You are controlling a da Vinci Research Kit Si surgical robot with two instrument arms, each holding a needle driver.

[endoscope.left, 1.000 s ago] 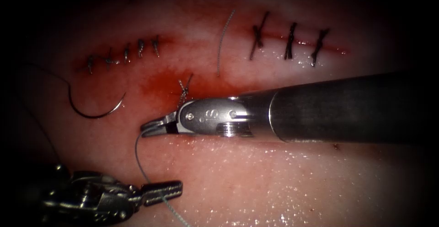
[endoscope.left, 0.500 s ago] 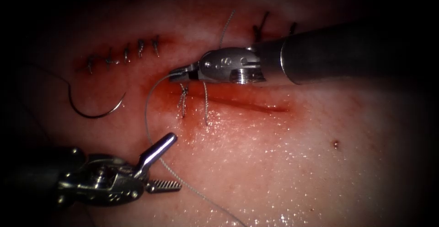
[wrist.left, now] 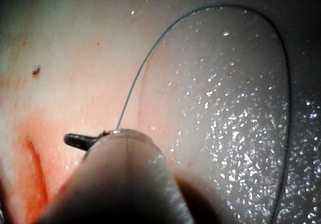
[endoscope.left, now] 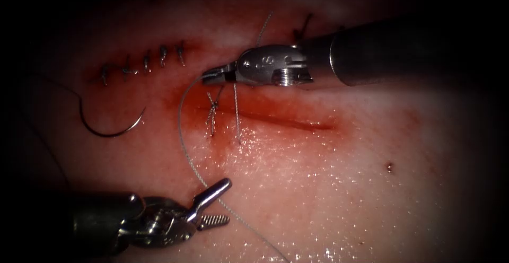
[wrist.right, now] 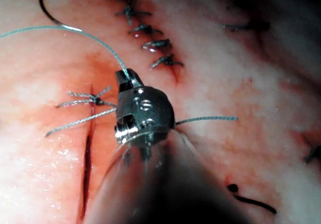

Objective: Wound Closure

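Observation:
My right tool (endoscope.left: 211,76) hangs just above the left end of the open cut (endoscope.left: 289,121), its jaws shut on the thread (endoscope.left: 181,128). From there the thread sweeps down in a loose arc and runs between the jaws of my left tool (endoscope.left: 224,203), which stands open low on the left and holds nothing. The curved needle (endoscope.left: 110,130) lies free on the tissue, left of the cut, not in it. A knotted stitch (endoscope.left: 212,107) crosses the cut's left end. In the right wrist view the right tool (wrist.right: 125,76) grips the thread (wrist.right: 85,33) beside the knot (wrist.right: 95,101).
Several finished stitches (endoscope.left: 146,61) sit in a row at upper left. Red fluid (endoscope.left: 185,101) stains the tissue around the knot. A second thread strand (endoscope.left: 236,120) crosses the cut just right of the knot. A loose thread end (endoscope.left: 263,27) lies above the right tool.
The right tool rose from below the cut to above it, carrying the thread. The left tool's jaws opened, let go of the thread, and shifted slightly right and down.

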